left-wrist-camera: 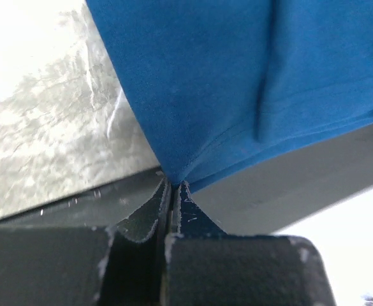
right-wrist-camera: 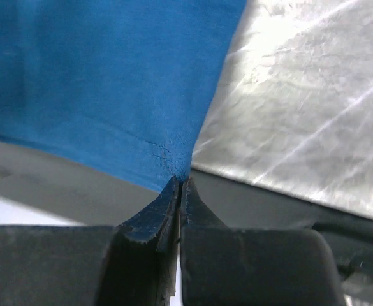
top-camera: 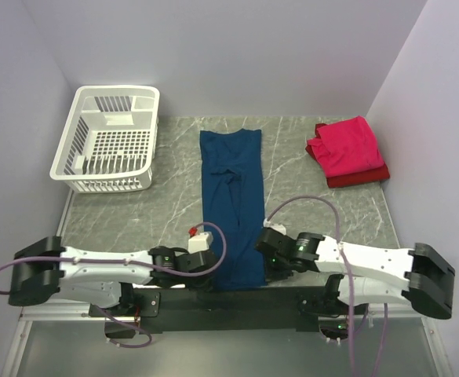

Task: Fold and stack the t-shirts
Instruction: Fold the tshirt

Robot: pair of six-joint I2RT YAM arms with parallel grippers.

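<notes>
Where left tool [left-wrist-camera: 173, 185] and right tool [right-wrist-camera: 180, 180] pinch — the t-shirt's [top-camera: 231, 196] corners vanish.

- The long shirt [top-camera: 231, 196] lies flat at the centre of the table [top-camera: 307, 212], running from 12 to 6 o'clock.
- The basket [top-camera: 107, 184] stands at 10 o'clock, apart from it.
- The folded shirts [top-camera: 347, 149] lie stacked at 2 o'clock.
- My left gripper [left-wrist-camera: 173, 185] pinches its near corner at 7 o'clock.
- My right gripper [right-wrist-camera: 180, 180] pinches the near corner at 5 o'clock.
</notes>
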